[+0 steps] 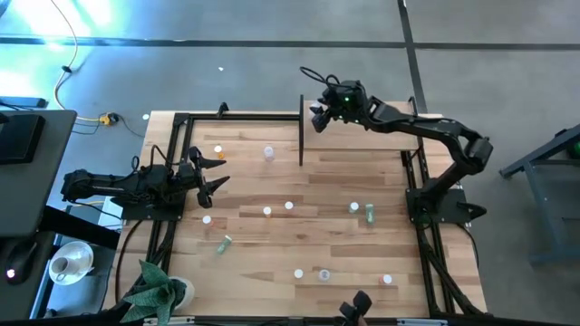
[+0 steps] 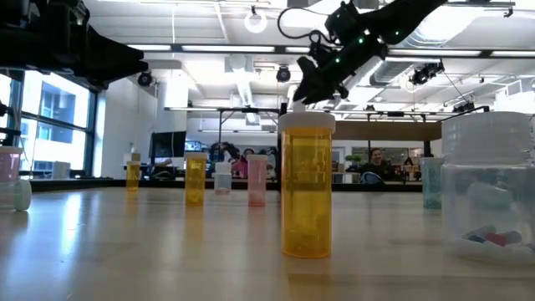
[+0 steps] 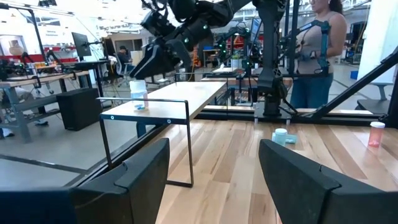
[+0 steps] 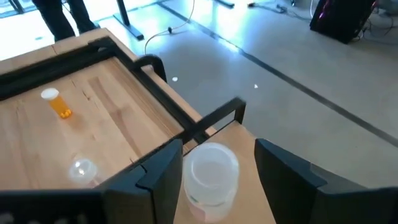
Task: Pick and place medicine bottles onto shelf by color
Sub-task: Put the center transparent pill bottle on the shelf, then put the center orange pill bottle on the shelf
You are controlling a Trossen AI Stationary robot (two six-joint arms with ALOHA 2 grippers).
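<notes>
Clear plastic bottle (image 4: 210, 177), white-capped, upright on shelf (image 3: 186, 99) at table's twelve o'clock: light, rigid, slick, tippy; I take its body below the cap. My right gripper (image 4: 214, 171) straddles it, fingers parted, apparently not clamping.

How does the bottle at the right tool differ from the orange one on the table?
The clear bottle has a see-through body; the orange bottle is orange. The clear bottle stands on the shelf between the open right tool's fingers; the orange bottle sits on the tabletop, away from it. Both have pale caps.
</notes>
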